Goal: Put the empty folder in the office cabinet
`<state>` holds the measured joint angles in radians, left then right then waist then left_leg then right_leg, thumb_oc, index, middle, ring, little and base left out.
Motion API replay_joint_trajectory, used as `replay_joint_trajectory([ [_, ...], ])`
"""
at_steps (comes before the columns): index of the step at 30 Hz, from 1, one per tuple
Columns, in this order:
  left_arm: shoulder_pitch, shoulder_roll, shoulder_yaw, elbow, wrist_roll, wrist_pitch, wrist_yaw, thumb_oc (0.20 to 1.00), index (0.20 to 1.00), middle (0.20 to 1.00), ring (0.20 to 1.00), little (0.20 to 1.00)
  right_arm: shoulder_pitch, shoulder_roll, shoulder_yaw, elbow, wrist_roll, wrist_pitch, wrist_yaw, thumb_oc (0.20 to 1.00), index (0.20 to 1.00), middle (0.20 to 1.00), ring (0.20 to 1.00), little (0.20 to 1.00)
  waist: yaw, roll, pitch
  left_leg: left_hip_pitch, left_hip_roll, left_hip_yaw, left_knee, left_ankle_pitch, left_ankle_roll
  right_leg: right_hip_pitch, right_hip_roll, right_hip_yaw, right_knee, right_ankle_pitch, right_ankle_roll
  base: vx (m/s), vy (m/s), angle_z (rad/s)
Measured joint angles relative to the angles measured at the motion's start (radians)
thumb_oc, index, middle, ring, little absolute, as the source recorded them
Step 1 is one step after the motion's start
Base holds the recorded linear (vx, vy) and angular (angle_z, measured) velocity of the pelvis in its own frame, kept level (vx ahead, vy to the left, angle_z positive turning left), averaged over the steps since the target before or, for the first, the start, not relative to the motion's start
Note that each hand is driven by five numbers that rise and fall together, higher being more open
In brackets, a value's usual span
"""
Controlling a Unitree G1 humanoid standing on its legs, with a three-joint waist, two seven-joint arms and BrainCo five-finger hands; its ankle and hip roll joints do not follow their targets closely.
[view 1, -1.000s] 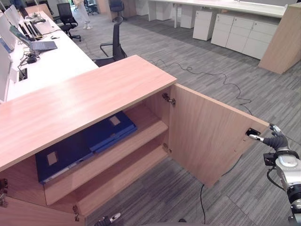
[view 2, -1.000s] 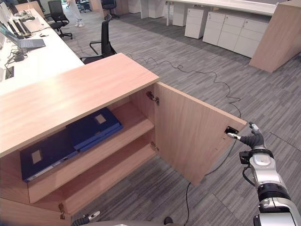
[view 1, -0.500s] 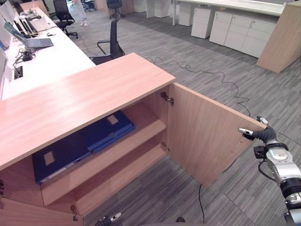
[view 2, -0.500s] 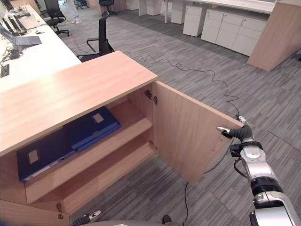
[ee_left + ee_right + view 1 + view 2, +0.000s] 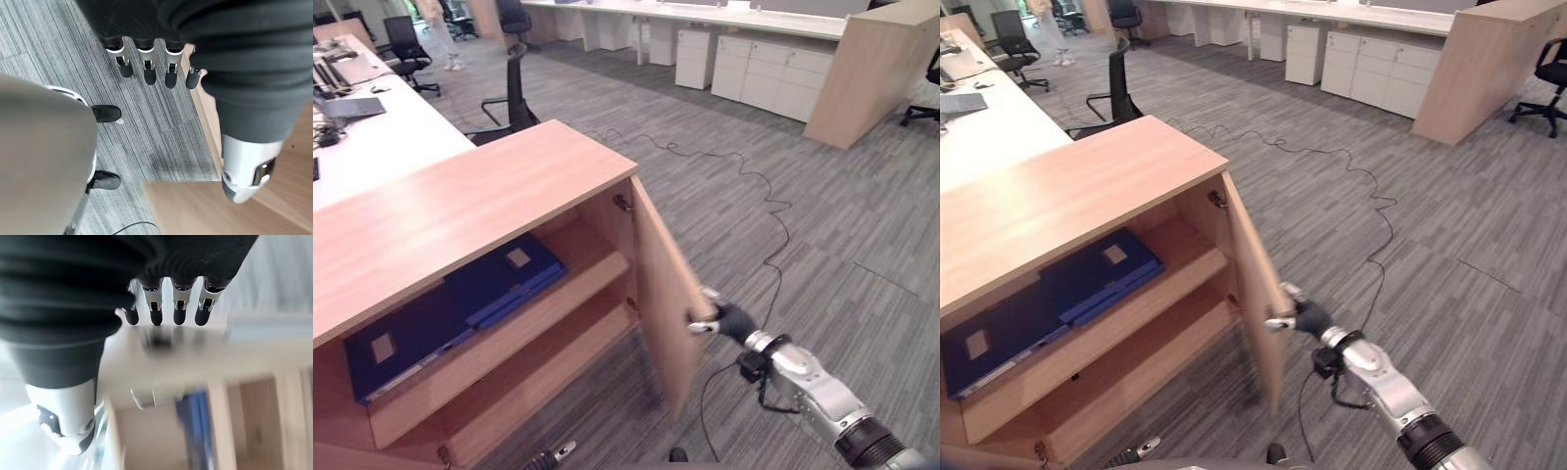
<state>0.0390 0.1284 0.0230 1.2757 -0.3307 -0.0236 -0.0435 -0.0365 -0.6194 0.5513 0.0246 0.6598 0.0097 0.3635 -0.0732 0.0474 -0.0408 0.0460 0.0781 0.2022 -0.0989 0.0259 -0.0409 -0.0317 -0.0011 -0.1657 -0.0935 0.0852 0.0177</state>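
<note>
Left eye view: office cabinet (image 5: pixel 460 211) stood open, two blue folders (image 5: pixel 450 304) flat on its upper shelf (image 5: pixel 578 284); my right hand (image 5: pixel 720 320) touched the door (image 5: pixel 666 294) edge, fingers straight.

Left wrist view: left hand (image 5: pixel 146 63) over carpet, fingers relaxed, empty.

Right wrist view: fingers (image 5: pixel 178 308) extended against the door.

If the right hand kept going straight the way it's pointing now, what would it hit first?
The right hand already rests against the free edge of the cabinet door, so it would meet that door first. Beyond it lie the shelves holding the blue folders.
</note>
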Motion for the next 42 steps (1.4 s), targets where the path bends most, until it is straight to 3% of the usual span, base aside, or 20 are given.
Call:
replay_joint_trajectory([
  [4,0.03,0.022,0.017,0.03,0.035,0.002,-0.005,1.0,1.0,1.0,1.0,1.0,0.039,0.016,-0.005,-0.03,0.12,0.04,0.073,1.0,1.0,1.0,1.0,1.0,0.027,-0.006,-0.004,0.0,-0.004,-0.006,0.005,0.013,0.0,0.001,-0.006,-0.008,0.0,-0.001,-0.001,-0.01,-0.01,0.11],
  [6,0.067,0.041,0.016,0.029,0.065,0.013,-0.002,1.0,1.0,1.0,1.0,1.0,0.104,0.033,0.009,-0.067,0.251,0.087,0.108,1.0,1.0,1.0,1.0,1.0,0.027,-0.031,-0.011,0.001,-0.005,0.0,0.009,0.014,-0.001,0.002,-0.006,-0.006,0.0,0.0,-0.001,-0.02,-0.037,-0.08],
  [12,0.05,0.042,0.007,0.017,0.067,0.012,-0.004,1.0,1.0,1.0,1.0,1.0,0.1,0.092,0.002,-0.012,0.33,0.086,0.106,1.0,1.0,1.0,1.0,1.0,0.032,-0.033,-0.011,0.0,-0.004,-0.004,0.009,0.011,0.002,0.007,-0.006,-0.009,0.0,-0.002,-0.003,-0.03,-0.07,0.03],
  [16,0.036,0.044,-0.023,0.018,0.062,0.011,-0.008,1.0,1.0,1.0,1.0,1.0,0.086,0.091,-0.004,0.162,0.284,0.078,0.091,1.0,1.0,1.0,1.0,1.0,0.051,-0.031,0.007,-0.011,-0.001,-0.021,0.009,0.008,0.002,0.008,-0.003,-0.021,0.001,-0.003,-0.004,-0.05,-0.091,0.09],
  [20,0.011,0.045,-0.034,0.017,0.046,0.006,-0.013,1.0,1.0,1.0,1.0,1.0,0.02,0.104,-0.015,0.515,0.014,0.04,-0.005,1.0,1.0,1.0,1.0,1.0,0.07,-0.037,0.046,-0.081,0.002,-0.075,0.07,0.009,-0.014,-0.005,-0.002,-0.071,0.006,-0.004,-0.005,-0.12,-0.142,0.39],
  [22,-0.031,0.048,-0.065,0.022,0.027,-0.001,-0.005,1.0,1.0,1.0,1.0,1.0,-0.016,0.134,-0.037,0.675,-0.067,0.034,-0.051,1.0,1.0,1.0,1.0,1.0,0.084,-0.042,0.088,-0.137,0.002,-0.127,0.135,0.027,-0.045,-0.011,-0.002,-0.119,0.007,-0.014,-0.02,-0.14,-0.112,1.03],
  [23,-0.078,0.069,-0.105,0.017,0.022,-0.013,0.002,1.0,1.0,1.0,1.0,1.0,-0.042,0.19,-0.076,0.802,-0.124,0.027,-0.097,1.0,1.0,1.0,1.0,1.0,0.094,-0.076,0.132,-0.214,-0.021,-0.146,0.182,0.09,-0.1,-0.022,-0.029,-0.168,0.008,-0.014,-0.03,-0.07,-0.077,1.62],
  [24,-0.109,0.076,-0.107,0.019,0.021,-0.013,0.008,1.0,1.0,1.0,1.0,1.0,-0.042,0.216,-0.091,0.852,-0.16,0.024,-0.119,1.0,1.0,1.0,1.0,1.0,0.1,-0.098,0.15,-0.221,-0.032,-0.097,0.155,0.14,-0.142,-0.021,-0.055,-0.219,0.0,-0.007,-0.067,-0.06,-0.074,1.65],
  [25,-0.117,0.082,-0.104,0.013,0.02,-0.012,0.011,1.0,1.0,1.0,1.0,1.0,-0.037,0.229,-0.092,0.874,-0.186,0.026,-0.132,1.0,1.0,1.0,1.0,1.0,0.11,-0.105,0.157,-0.219,-0.015,-0.004,0.167,0.114,-0.1,-0.019,-0.059,-0.238,0.0,-0.019,-0.085,-0.08,-0.051,0.9],
  [27,-0.1,0.092,-0.103,0.002,0.002,-0.015,0.015,1.0,1.0,1.0,1.0,1.0,-0.052,0.284,-0.11,0.963,-0.233,0.004,-0.154,1.0,1.0,1.0,1.0,1.0,0.135,-0.116,0.162,-0.174,0.031,0.104,0.216,0.056,-0.037,0.002,-0.065,-0.271,0.0,-0.022,-0.098,-0.03,-0.03,0.49],
  [30,-0.111,0.086,-0.12,0.017,0.003,-0.019,0.017,1.0,1.0,1.0,1.0,1.0,-0.054,0.349,-0.183,1.124,-0.296,0.002,-0.202,1.0,1.0,1.0,1.0,1.0,0.126,-0.117,0.162,-0.125,0.052,0.146,0.278,0.045,-0.036,0.042,-0.089,-0.367,0.0,-0.041,-0.088,-0.02,0.009,1.13],
  [31,-0.122,0.068,-0.126,0.018,0.004,-0.019,0.025,1.0,1.0,1.0,1.0,1.0,-0.043,0.368,-0.242,1.237,-0.32,0.004,-0.235,1.0,1.0,1.0,1.0,1.0,0.119,-0.105,0.153,-0.07,0.057,0.218,0.266,0.022,-0.031,0.066,-0.11,-0.45,0.0,-0.051,-0.073,-0.03,0.028,1.57],
  [32,-0.115,0.054,-0.143,0.014,0.003,-0.021,0.028,1.0,1.0,1.0,1.0,1.0,-0.04,0.357,-0.252,1.25,-0.328,0.014,-0.249,1.0,1.0,1.0,1.0,1.0,0.121,-0.079,0.14,-0.029,0.057,0.22,0.193,0.025,-0.034,0.058,-0.104,-0.453,0.019,-0.057,-0.056,-0.04,0.059,1.29],
  [33,-0.117,0.055,-0.146,0.014,0.007,-0.017,0.03,1.0,1.0,1.0,1.0,1.0,-0.044,0.362,-0.271,1.255,-0.33,0.013,-0.26,1.0,1.0,1.0,1.0,1.0,0.126,-0.077,0.137,-0.025,0.048,0.233,0.154,0.025,-0.022,0.051,-0.109,-0.464,0.044,-0.052,-0.042,-0.08,0.126,0.96],
  [34,-0.145,0.033,-0.18,0.026,0.022,-0.014,0.029,1.0,1.0,1.0,1.0,1.0,-0.04,0.364,-0.337,1.297,-0.333,0.001,-0.275,1.0,1.0,1.0,1.0,1.0,0.114,-0.066,0.129,-0.018,0.035,0.256,0.104,0.029,-0.01,0.069,-0.129,-0.541,0.087,-0.062,-0.028,-0.11,0.185,2.16],
  [35,-0.201,-0.008,-0.226,0.044,0.038,-0.013,0.023,1.0,1.0,1.0,1.0,1.0,-0.012,0.36,-0.406,1.4,-0.338,0.013,-0.296,1.0,1.0,1.0,1.0,1.0,0.112,-0.055,0.112,-0.036,-0.013,0.286,0.06,0.075,0.056,0.087,-0.177,-0.655,0.155,-0.112,0.001,-0.1,0.217,3.38],
  [36,-0.198,-0.033,-0.271,-0.024,0.057,-0.02,0.018,1.0,1.0,1.0,1.0,1.0,0.017,0.341,-0.445,1.44,-0.34,0.024,-0.315,1.0,1.0,1.0,1.0,1.0,0.116,-0.012,0.075,-0.057,-0.017,0.351,0.012,0.019,0.107,0.083,-0.181,-0.709,0.201,-0.164,0.017,-0.1,0.303,3.22],
  [37,-0.162,-0.029,-0.291,-0.057,0.069,-0.018,0.017,1.0,1.0,1.0,1.0,1.0,0.022,0.338,-0.444,1.422,-0.349,0.024,-0.326,1.0,1.0,1.0,1.0,1.0,0.127,-0.01,0.063,-0.039,-0.031,0.361,0.016,-0.014,0.077,0.08,-0.206,-0.692,0.225,-0.182,0.018,-0.08,0.279,2.04],
  [38,-0.107,-0.022,-0.297,-0.068,0.084,-0.017,0.014,1.0,1.0,1.0,1.0,1.0,0.012,0.326,-0.448,1.384,-0.364,0.021,-0.33,1.0,1.0,1.0,1.0,1.0,0.125,0.001,0.05,-0.026,-0.05,0.349,0.027,-0.005,0.072,0.087,-0.233,-0.666,0.254,-0.182,0.032,-0.09,0.369,0.68],
  [42,-0.041,0.003,-0.303,-0.105,0.11,-0.021,0.004,1.0,1.0,1.0,1.0,1.0,0.006,0.332,-0.449,1.328,-0.366,0.016,-0.342,1.0,1.0,1.0,1.0,1.0,0.134,0.032,0.017,-0.002,-0.098,0.292,0.004,-0.014,0.11,0.128,-0.291,-0.703,0.312,-0.186,0.068,-0.05,0.25,0.44],
])
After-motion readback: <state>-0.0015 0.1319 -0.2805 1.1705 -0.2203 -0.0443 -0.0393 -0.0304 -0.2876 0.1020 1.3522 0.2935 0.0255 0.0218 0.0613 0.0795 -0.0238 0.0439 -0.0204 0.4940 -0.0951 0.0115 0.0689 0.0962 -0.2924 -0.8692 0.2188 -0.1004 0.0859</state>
